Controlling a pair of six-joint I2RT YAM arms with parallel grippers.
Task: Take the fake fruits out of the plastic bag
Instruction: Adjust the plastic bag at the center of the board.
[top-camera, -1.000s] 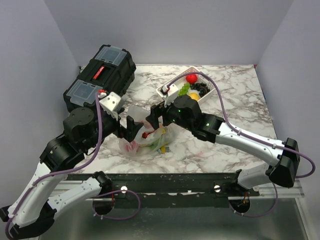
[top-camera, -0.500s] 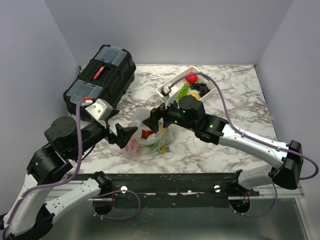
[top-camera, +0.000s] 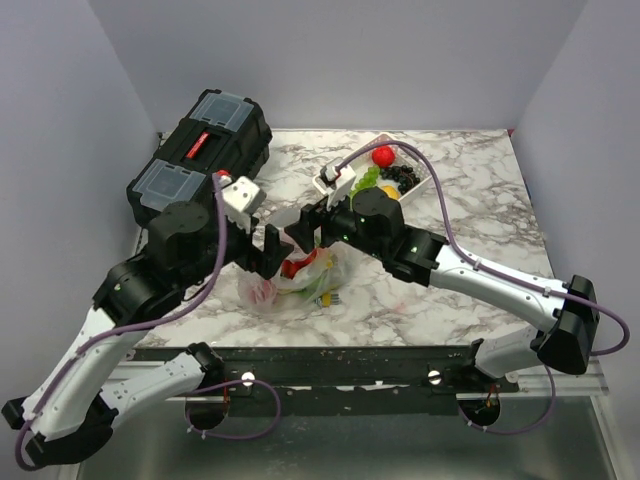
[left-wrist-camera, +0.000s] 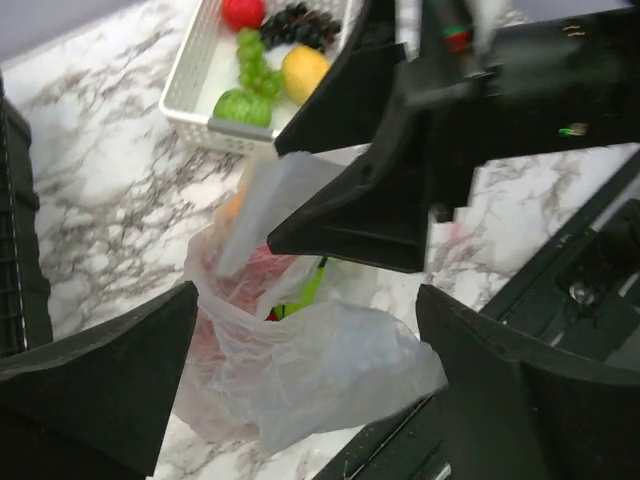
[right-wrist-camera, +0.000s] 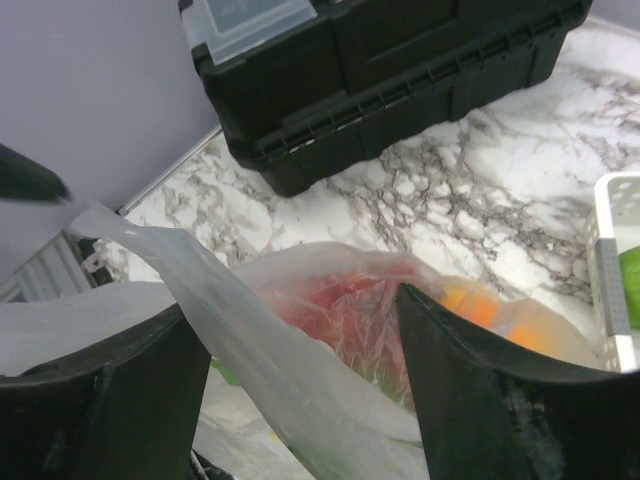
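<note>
The clear plastic bag (top-camera: 297, 282) lies crumpled on the marble table between both arms. It holds fake fruits: a red one (top-camera: 293, 268), an orange one (right-wrist-camera: 470, 300) and a green piece (left-wrist-camera: 312, 288). My left gripper (top-camera: 268, 252) hangs over the bag's left side, jaws wide open and empty, with the bag (left-wrist-camera: 300, 365) below them. My right gripper (top-camera: 305, 228) is open over the bag's far side. A raised flap of the bag (right-wrist-camera: 200, 290) crosses between its fingers. I cannot tell what holds the flap up.
A white slotted basket (top-camera: 420, 188) at the back holds a red fruit (top-camera: 383, 156), green pieces (top-camera: 368, 178), dark grapes (top-camera: 403, 175) and a yellow fruit (top-camera: 388, 191). A black toolbox (top-camera: 205, 150) stands at the back left. The table's near edge runs just below the bag.
My left arm drew back to the left, then came in again to the bag's left side. My right gripper stayed over the bag and shifted only slightly.
</note>
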